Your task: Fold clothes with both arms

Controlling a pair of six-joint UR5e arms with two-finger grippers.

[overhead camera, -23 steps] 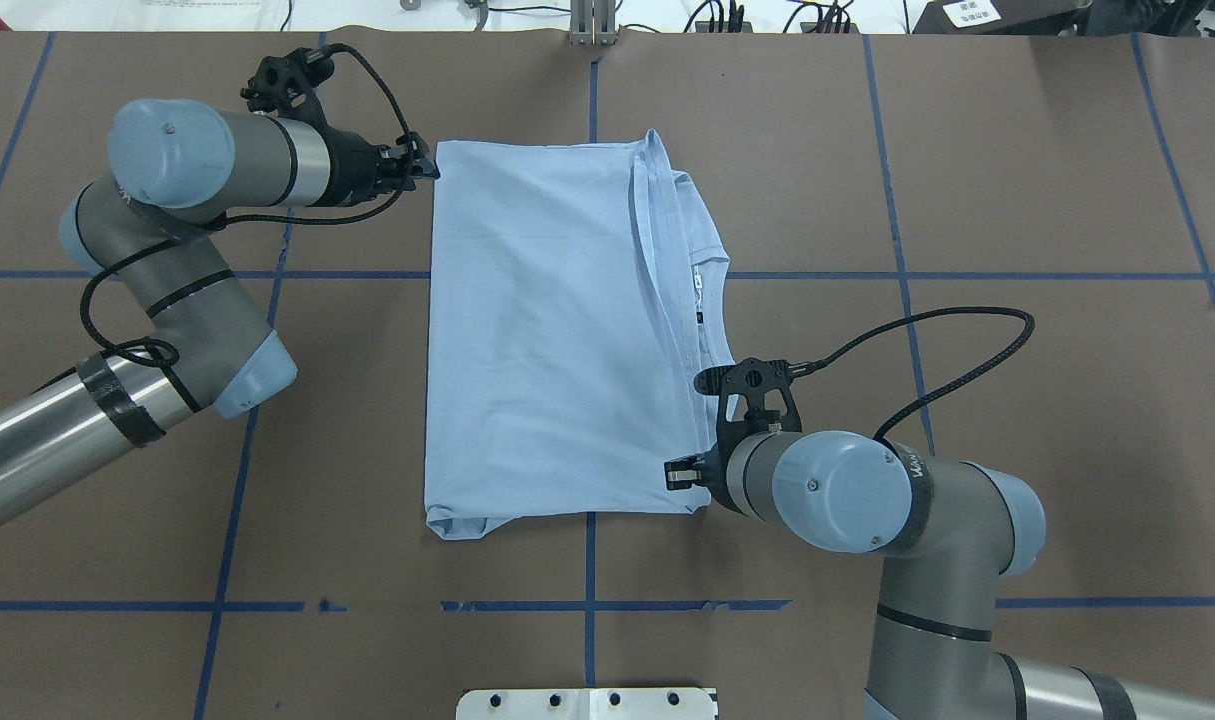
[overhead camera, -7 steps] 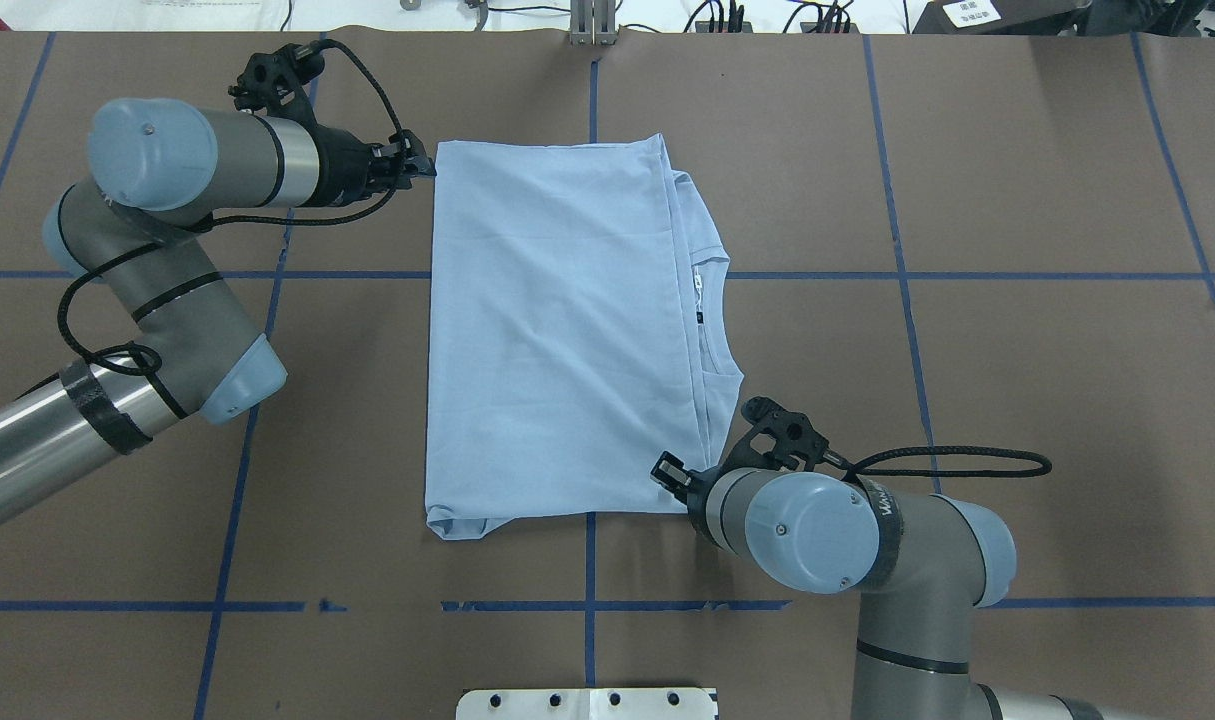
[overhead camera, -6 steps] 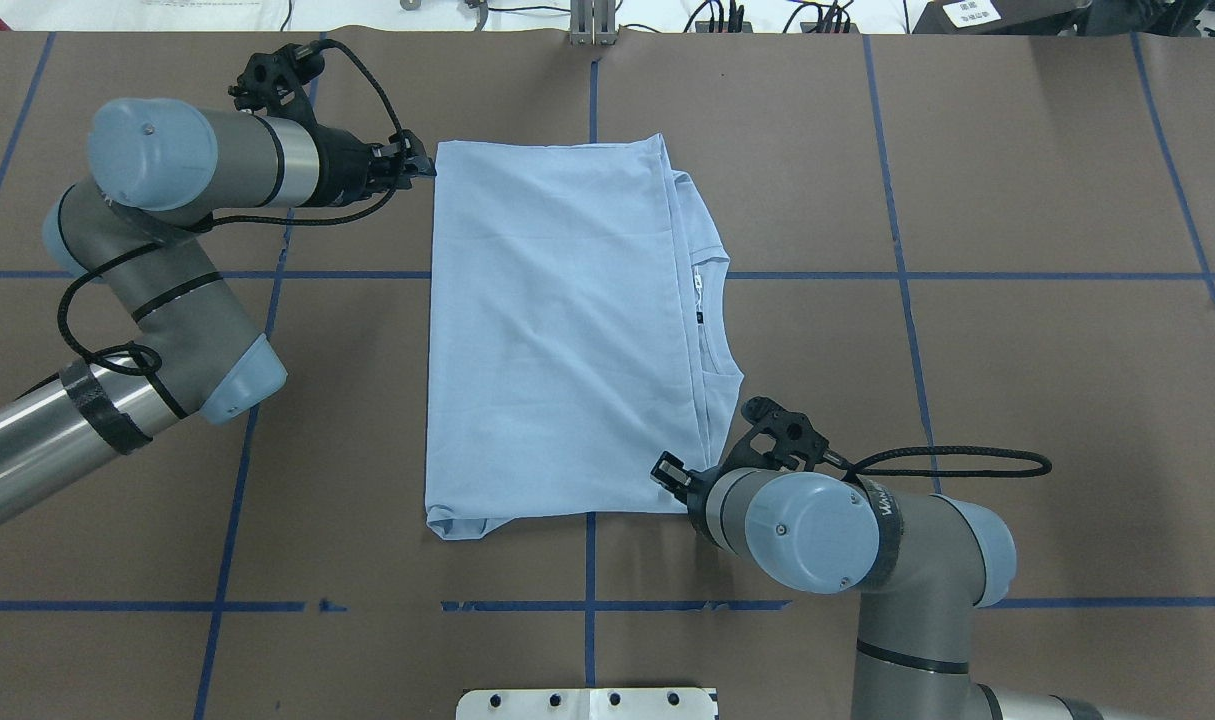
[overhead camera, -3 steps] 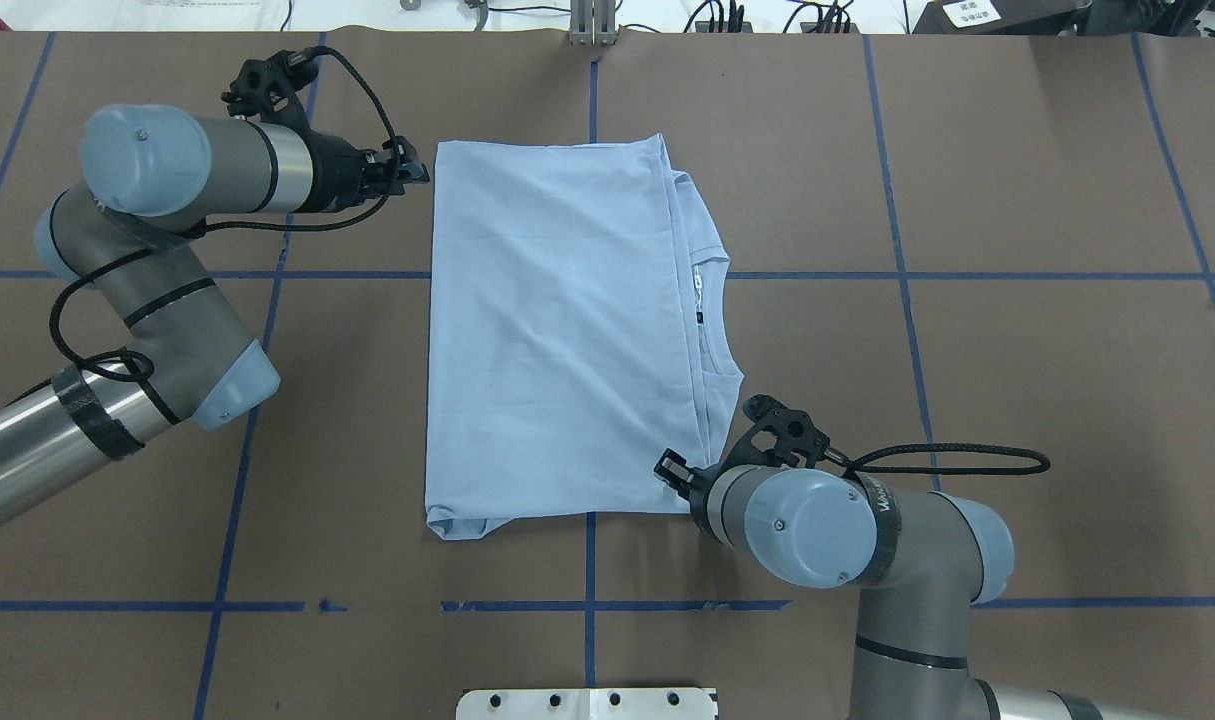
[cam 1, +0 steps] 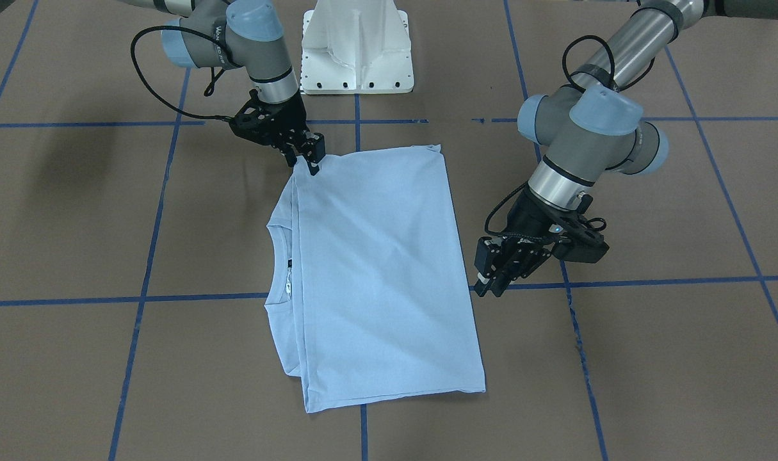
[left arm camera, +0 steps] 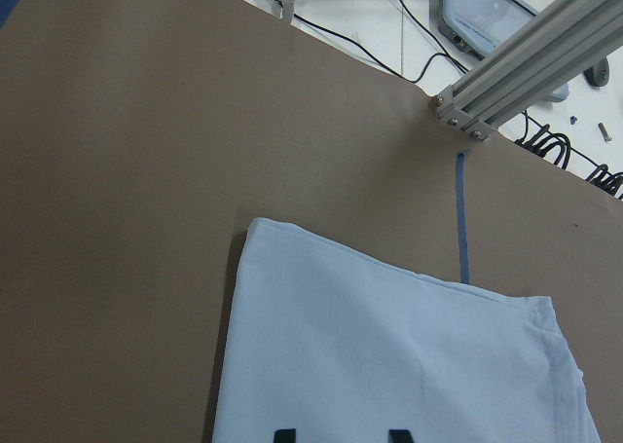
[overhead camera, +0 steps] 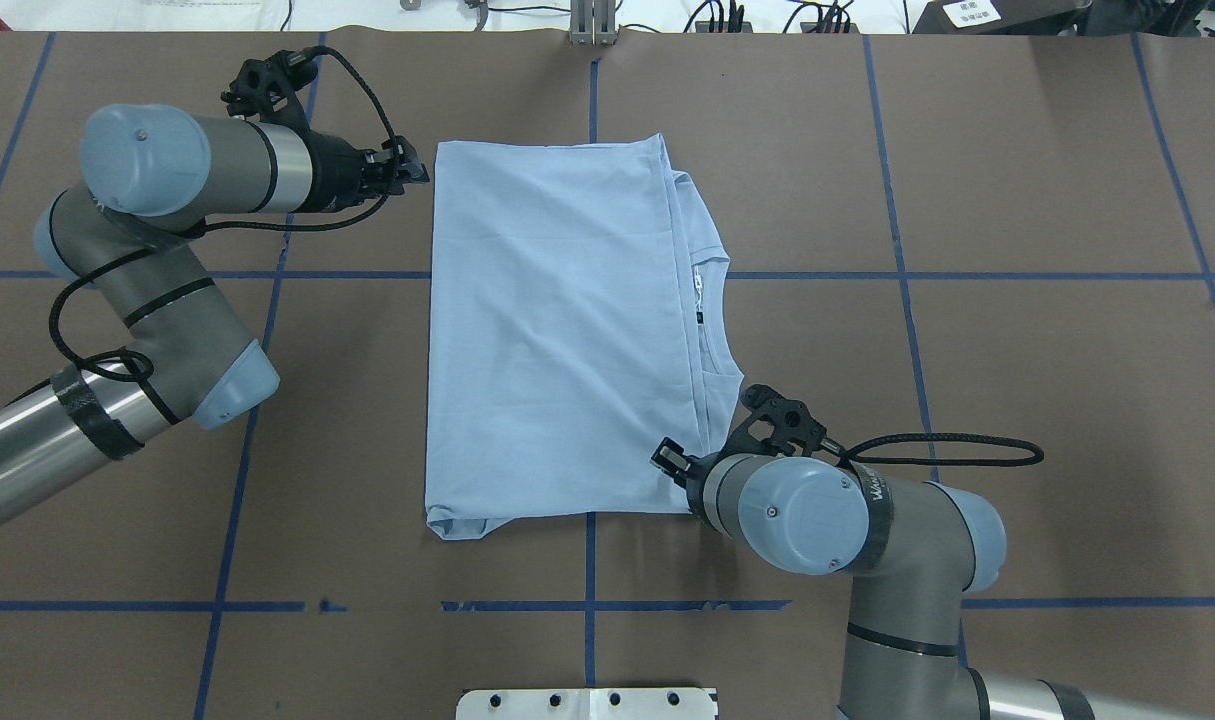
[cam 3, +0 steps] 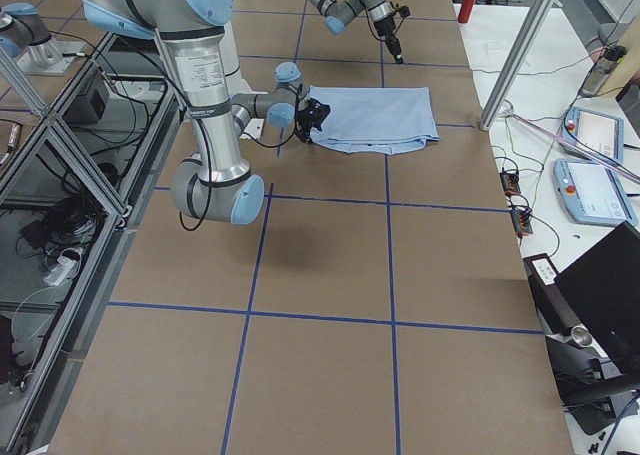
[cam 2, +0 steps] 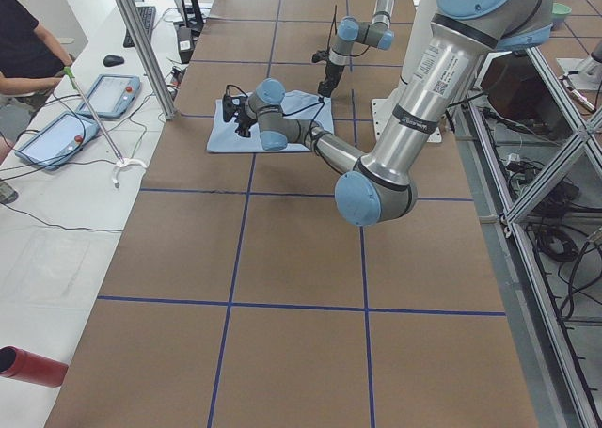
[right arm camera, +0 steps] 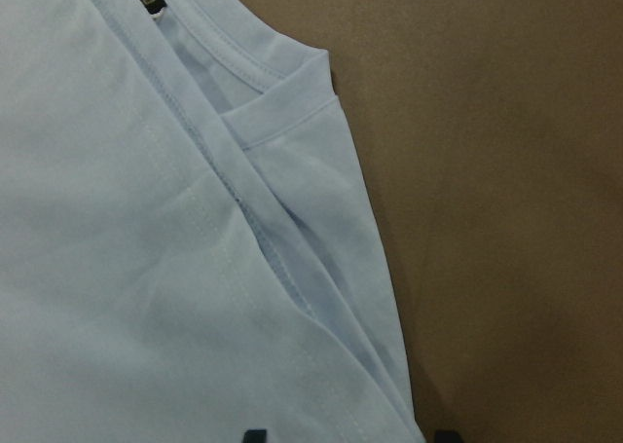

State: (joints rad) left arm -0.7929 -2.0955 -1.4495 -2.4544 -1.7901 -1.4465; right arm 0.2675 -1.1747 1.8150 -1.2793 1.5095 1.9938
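Observation:
The light blue T-shirt (overhead camera: pixel 557 340) lies flat on the brown table, folded lengthwise into a rectangle, with its collar and neck label (overhead camera: pixel 700 285) showing along the right edge. My left gripper (overhead camera: pixel 419 172) hovers just left of the shirt's far left corner, apart from the cloth. The left wrist view shows its fingertips (left arm camera: pixel 282 434) spread, open, with the shirt (left arm camera: pixel 389 365) ahead. My right gripper (overhead camera: pixel 664 458) sits at the near right corner; in the right wrist view its tips (right arm camera: pixel 443 435) stand apart, open, either side of the layered sleeve edge (right arm camera: pixel 292 219). In the front view the shirt (cam 1: pixel 376 269) lies between my right gripper (cam 1: pixel 307 160) and my left gripper (cam 1: pixel 491 282).
The white pedestal base (cam 1: pixel 356 51) stands at the robot's side of the table. Blue tape lines (overhead camera: pixel 592 560) grid the brown surface. Past the far edge are aluminium posts (cam 2: pixel 141 42), tablets (cam 2: pixel 56 136) and a seated person (cam 2: pixel 23 42).
The raised fold along the shirt's collar side has settled flat. My left gripper has stayed open by the far corner and moved only slightly. My right arm swung nearer and stays at the near corner.

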